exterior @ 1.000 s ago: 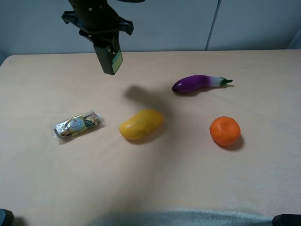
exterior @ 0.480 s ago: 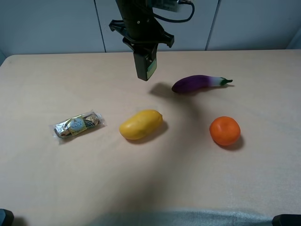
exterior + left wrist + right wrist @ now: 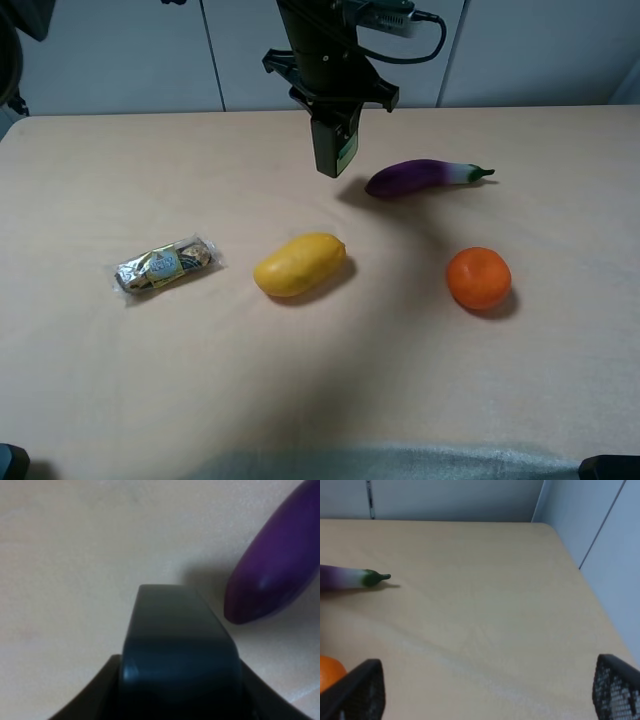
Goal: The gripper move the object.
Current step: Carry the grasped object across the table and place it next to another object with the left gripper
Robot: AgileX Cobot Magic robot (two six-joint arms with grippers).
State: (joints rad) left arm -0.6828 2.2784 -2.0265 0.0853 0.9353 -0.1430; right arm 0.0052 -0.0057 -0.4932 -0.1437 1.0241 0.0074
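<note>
The object [image 3: 334,147], a small dark box-like block with a green label, hangs above the back of the table, just left of the eggplant [image 3: 420,178]. My left gripper [image 3: 333,108] is shut on it from above. Seen from the left wrist, the object [image 3: 180,655] fills the foreground, with the eggplant's purple end [image 3: 275,575] close beside it. In the right wrist view my right gripper [image 3: 485,695] stands open over the table's right side, its fingertips [image 3: 357,690] wide apart with nothing between them.
A yellow mango [image 3: 300,264] lies mid-table, an orange [image 3: 478,277] to its right and a foil-wrapped chocolate pack [image 3: 165,264] to its left. The eggplant's green stem [image 3: 376,577] and the orange's edge [image 3: 329,672] show in the right wrist view. The table's right edge [image 3: 580,580] meets a wall.
My left gripper has carried the object to the right along the back of the table and slightly lower, ending close to the eggplant. Everything lying on the table is where it was.
</note>
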